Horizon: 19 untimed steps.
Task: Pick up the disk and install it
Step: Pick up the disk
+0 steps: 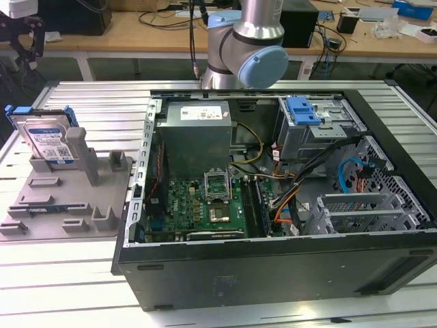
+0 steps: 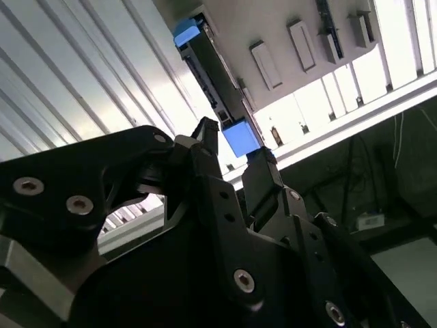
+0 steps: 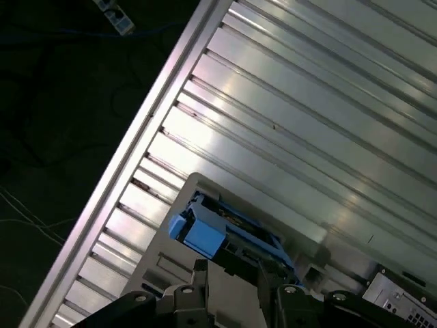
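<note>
Open gripper (image 2: 235, 147) poised above the upright disk (image 2: 212, 75)

Its 2 fingers spread and empty, the gripper hangs over the disk, which stands on edge below in a grey holder (image 1: 102, 205) on the worktop (image 1: 68, 294), its long top edge stretching away beyond the fingertips.

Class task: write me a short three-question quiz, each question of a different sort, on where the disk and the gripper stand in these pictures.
1. True or false: the flat silver rectangular hard drive with the blue plastic frame is clamped in the jaws of the black metal gripper.
2. Where is the drive? A) upright in the grey plastic holder, at the exterior view's left of the open black computer case; B) lying flat inside that case; C) lifted in the air.
3. Fill in: in the second wrist view, the jaws stand ___.
Key: 1 false; 2 A; 3 open.
</note>
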### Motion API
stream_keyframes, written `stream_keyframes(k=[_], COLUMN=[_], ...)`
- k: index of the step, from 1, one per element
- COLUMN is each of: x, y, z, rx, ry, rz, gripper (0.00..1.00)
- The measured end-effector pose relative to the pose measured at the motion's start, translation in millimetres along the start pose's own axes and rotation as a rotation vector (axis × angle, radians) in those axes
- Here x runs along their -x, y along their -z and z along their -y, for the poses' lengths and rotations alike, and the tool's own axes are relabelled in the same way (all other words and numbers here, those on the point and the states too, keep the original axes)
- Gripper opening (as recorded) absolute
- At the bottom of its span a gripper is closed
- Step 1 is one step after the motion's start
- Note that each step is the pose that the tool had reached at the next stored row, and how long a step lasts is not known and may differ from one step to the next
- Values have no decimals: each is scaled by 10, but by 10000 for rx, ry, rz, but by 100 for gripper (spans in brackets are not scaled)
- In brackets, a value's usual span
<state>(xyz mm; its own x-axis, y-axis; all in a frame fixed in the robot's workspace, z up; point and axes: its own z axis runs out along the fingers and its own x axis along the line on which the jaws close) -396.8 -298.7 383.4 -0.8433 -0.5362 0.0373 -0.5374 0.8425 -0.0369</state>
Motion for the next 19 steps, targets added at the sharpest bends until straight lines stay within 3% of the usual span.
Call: stream_keyframes(k=[7, 19], x=[1, -13], y=[-15, -61], z=[-1, -12], rx=[-56, -124], ry=[1595, 3426], rz=[52, 119], gripper=[42, 42])
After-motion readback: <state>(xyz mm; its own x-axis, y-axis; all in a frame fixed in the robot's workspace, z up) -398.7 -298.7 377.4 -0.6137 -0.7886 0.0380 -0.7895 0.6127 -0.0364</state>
